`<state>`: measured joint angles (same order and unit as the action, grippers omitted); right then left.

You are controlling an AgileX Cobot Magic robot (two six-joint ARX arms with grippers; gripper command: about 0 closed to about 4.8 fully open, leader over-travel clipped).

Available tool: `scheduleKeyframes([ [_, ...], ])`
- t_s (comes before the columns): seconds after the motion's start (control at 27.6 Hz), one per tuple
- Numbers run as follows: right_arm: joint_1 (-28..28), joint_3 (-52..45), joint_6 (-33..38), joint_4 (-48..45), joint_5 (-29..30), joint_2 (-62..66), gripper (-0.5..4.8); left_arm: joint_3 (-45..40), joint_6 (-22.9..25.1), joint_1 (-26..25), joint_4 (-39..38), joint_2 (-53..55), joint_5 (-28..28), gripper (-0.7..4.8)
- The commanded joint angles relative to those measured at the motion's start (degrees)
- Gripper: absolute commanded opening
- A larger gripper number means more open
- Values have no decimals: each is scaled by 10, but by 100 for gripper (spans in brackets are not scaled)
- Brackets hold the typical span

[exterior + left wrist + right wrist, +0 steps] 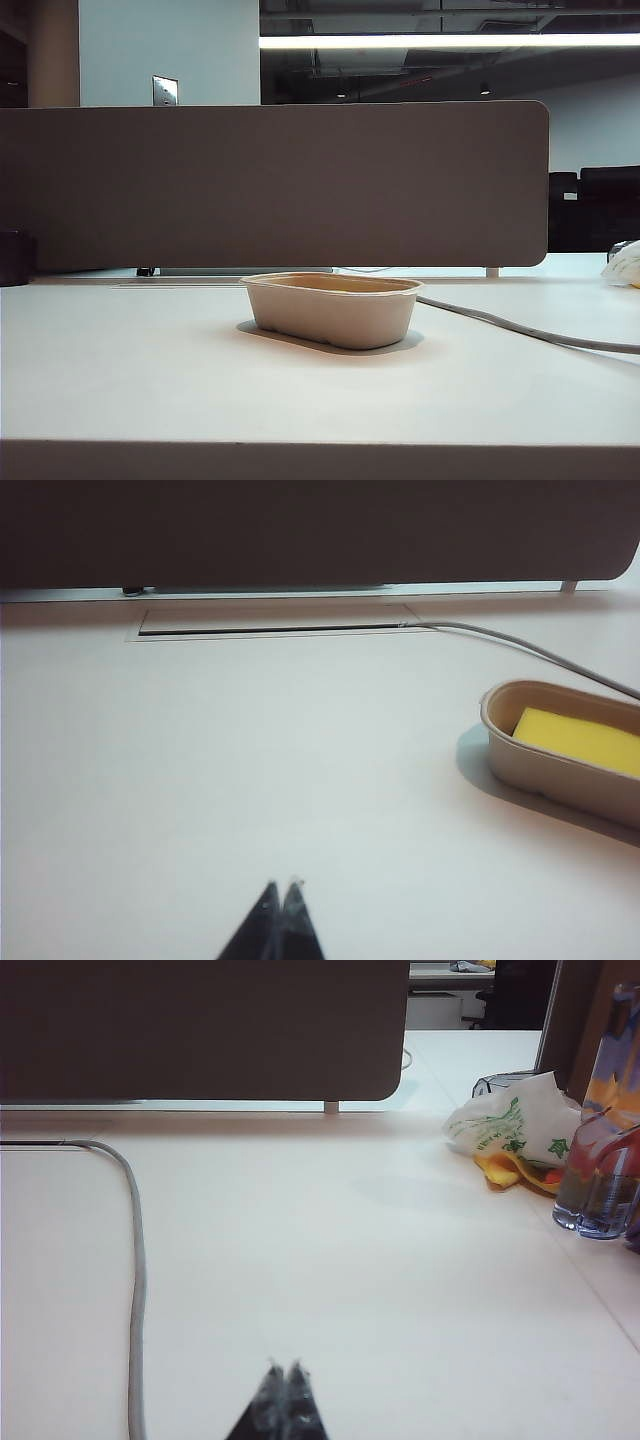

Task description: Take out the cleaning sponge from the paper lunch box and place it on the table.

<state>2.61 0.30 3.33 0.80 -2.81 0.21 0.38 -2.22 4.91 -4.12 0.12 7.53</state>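
The paper lunch box (335, 312) stands on the table (150, 380) near its middle, and shows again in the left wrist view as the box (560, 765). Inside it lies the yellow cleaning sponge (580, 740); from the exterior view the sponge is hidden below the rim. My left gripper (282, 885) is shut with nothing in it, well short of the box and off to its side. My right gripper (283, 1366) is shut and empty over bare table; the box is outside its view. Neither gripper shows in the exterior view.
A grey cable (520, 330) runs across the table behind the box, seen too as the cable (135, 1260). A tall partition panel (270, 185) closes the back. At the far right sit a crumpled white bag (510, 1125) and clear bottles (600, 1180). A dark object (15, 258) stands far left.
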Motion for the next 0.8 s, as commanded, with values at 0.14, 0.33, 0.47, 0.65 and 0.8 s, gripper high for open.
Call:
scheduleKeyframes([
  [0.14, 0, 0, -2, -10, 2, 0, -8, 0, 1, 0, 3, 0, 2, -5],
  [0.33, 0, 0, -2, -10, 2, 0, -8, 0, 1, 0, 3, 0, 2, -5],
  [0.47, 0, 0, -1, -10, 2, 0, -8, 0, 1, 29, 3, 0, -8, -5],
  [0.65, 0, 1, 55, -12, 41, 0, -8, 0, 1, 129, 3, 0, -18, -5],
  [0.8, 0, 11, 154, -28, 139, 0, -9, 0, 1, 165, 3, 1, 7, -5],
])
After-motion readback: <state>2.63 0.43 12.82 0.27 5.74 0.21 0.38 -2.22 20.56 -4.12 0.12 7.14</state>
